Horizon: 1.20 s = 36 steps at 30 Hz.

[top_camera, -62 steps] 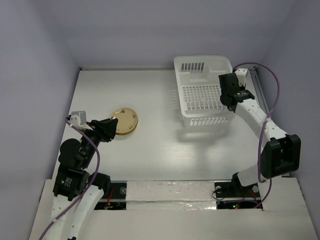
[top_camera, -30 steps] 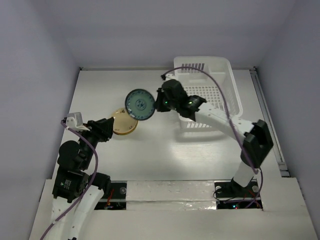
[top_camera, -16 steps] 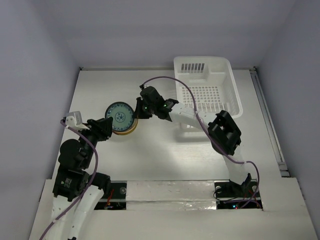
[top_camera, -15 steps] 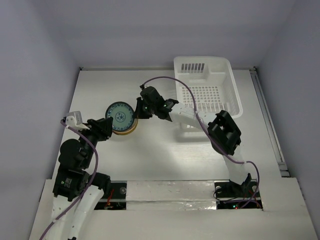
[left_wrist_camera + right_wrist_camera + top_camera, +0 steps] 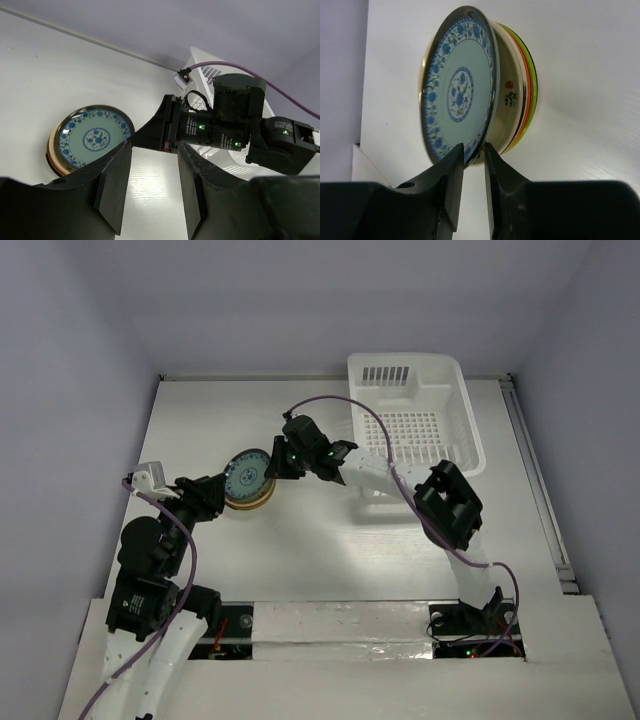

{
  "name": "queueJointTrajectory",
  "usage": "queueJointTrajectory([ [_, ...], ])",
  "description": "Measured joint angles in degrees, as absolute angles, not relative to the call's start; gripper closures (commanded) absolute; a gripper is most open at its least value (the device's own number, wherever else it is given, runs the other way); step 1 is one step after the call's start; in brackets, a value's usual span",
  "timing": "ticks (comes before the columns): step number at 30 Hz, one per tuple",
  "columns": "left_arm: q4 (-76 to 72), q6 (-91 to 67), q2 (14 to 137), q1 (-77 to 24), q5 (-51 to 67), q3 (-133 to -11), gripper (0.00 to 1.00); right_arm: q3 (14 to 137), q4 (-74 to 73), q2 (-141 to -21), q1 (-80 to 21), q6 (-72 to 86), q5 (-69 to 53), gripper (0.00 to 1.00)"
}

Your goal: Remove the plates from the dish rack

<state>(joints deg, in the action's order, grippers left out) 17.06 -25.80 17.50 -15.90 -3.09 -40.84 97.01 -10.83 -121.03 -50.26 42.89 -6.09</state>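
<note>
On top of plate stack (image 5: 519, 95), left of dish rack (image 5: 404, 358), blue plate (image 5: 457, 90) leans tilted. Rim sits between fingers of my right gripper (image 5: 472, 152). Pinching or loose: cannot tell. Letting go while tilted could make plate slide off. My left gripper (image 5: 152, 182) partly open, holding nothing.

White table (image 5: 300, 550), pale lilac walls (image 5: 300, 300), taped near edge (image 5: 340, 625)
</note>
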Motion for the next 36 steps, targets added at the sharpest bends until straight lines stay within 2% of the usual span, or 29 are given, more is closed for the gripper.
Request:
queueJointTrajectory([
  [3,17.0,-25.8,17.5,-15.9,-3.1,-40.8,0.61,95.6,-10.7,-121.0,-50.3,42.9,-6.3,0.7],
  [5,17.0,-25.8,17.5,-15.9,-3.1,-40.8,0.61,94.6,-10.6,-121.0,-50.3,42.7,-6.2,0.61],
  [7,17.1,-25.8,17.5,-15.9,-3.1,-40.8,0.61,93.5,-10.6,-120.9,-50.3,42.2,-6.3,0.56],
  [9,17.0,-25.8,17.5,-15.9,-3.1,-40.8,0.61,92.6,-11.1,-120.5,-50.3,41.5,-6.2,0.55],
  [13,17.1,-25.8,17.5,-15.4,-3.1,-40.8,0.61,90.7,-12.3,-117.6,-50.8,39.8,-4.8,0.42],
  [17,17.1,-25.8,17.5,-14.9,-3.2,-40.8,0.57,86.0,-12.1,-110.0,-51.6,38.2,-2.9,0.41],
  [18,17.0,-25.9,17.5,-14.9,-3.2,-40.8,0.54,83.9,-11.5,-107.3,-51.9,37.8,-2.1,0.43],
  [19,17.1,-25.8,17.5,-14.9,-3.3,-40.8,0.52,81.9,-11.3,-104.4,-52.0,37.5,-1.2,0.52],
  [20,17.1,-25.9,17.5,-14.8,-3.4,-40.8,0.49,79.6,-11.2,-100.9,-52.2,36.9,-0.1,0.66],
  [22,17.1,-25.9,17.5,-14.8,-3.5,-40.8,0.4,75.5,-10.0,-94.0,-52.2,36.0,1.9,1.0],
  [23,17.3,-26.0,17.6,-14.8,-3.6,-40.8,0.34,73.4,-9.5,-90.1,-52.2,34.9,3.1,1.0],
  [27,17.4,-25.9,17.5,-14.7,-3.4,-40.8,0.21,65.2,-8.5,-72.9,-52.2,31.4,5.6,1.0],
  [30,17.4,-25.7,17.3,-14.6,-3.1,-40.8,0.16,60.9,-8.9,-58.4,-52.2,28.6,10.5,0.87],
  [31,17.4,-25.6,17.3,-14.6,-3.1,-40.8,0.14,60.2,-9.1,-54.2,-52.2,27.9,12.9,0.67],
  [33,17.4,-25.2,17.2,-14.6,-3.1,-40.9,0.12,58.4,-9.0,-45.9,-52.2,27.5,19.4,0.36],
  [34,17.4,-25.0,17.2,-14.6,-3.0,-41.0,0.12,57.3,-9.3,-42.5,-52.2,27.4,22.9,0.05],
  [35,17.5,-24.8,17.3,-14.6,-3.0,-41.3,0.12,56.3,-9.7,-39.4,-52.2,27.4,26.2,0.0],
  [36,17.5,-24.6,17.5,-14.6,-3.1,-41.8,0.12,54.8,-9.8,-35.7,-52.2,27.4,29.8,0.0],
])
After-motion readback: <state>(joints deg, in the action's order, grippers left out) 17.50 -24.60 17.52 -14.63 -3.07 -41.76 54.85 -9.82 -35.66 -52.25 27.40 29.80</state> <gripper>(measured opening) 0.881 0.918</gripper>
